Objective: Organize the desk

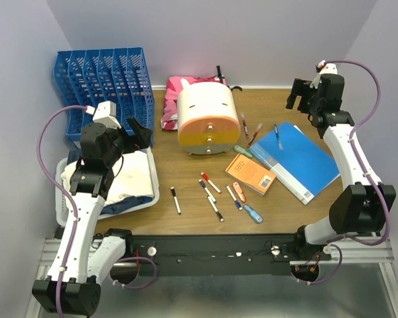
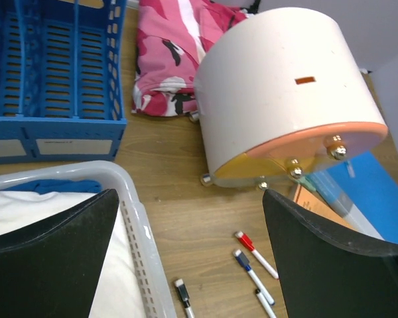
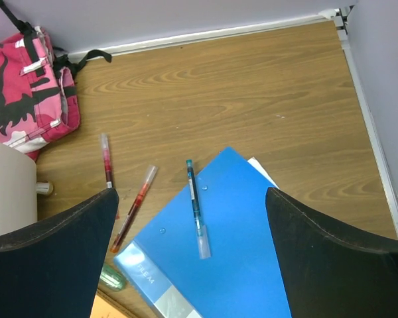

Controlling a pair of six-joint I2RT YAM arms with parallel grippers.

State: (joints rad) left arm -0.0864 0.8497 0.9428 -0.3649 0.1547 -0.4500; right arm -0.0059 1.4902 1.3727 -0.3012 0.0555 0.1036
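The desk (image 1: 288, 215) is a brown wood-grain top strewn with things. Several markers (image 1: 207, 191) lie at its middle, and the left wrist view shows a red one (image 2: 255, 254) and a blue one (image 2: 252, 275). A blue folder (image 1: 298, 159) lies at the right with a teal pen (image 3: 196, 205) on it. Two red pens (image 3: 136, 205) lie beside it. My left gripper (image 2: 191, 199) is open and empty above the tray's edge. My right gripper (image 3: 191, 192) is open and empty, high above the folder (image 3: 212, 265).
A blue file rack (image 1: 103, 83) stands back left. A pink camo bag (image 1: 179, 99) and a white-and-orange round container (image 1: 205, 119) lie at the back middle. An orange notebook (image 1: 250, 173) lies by the folder. A white tray (image 1: 154, 192) with cloth sits at the left.
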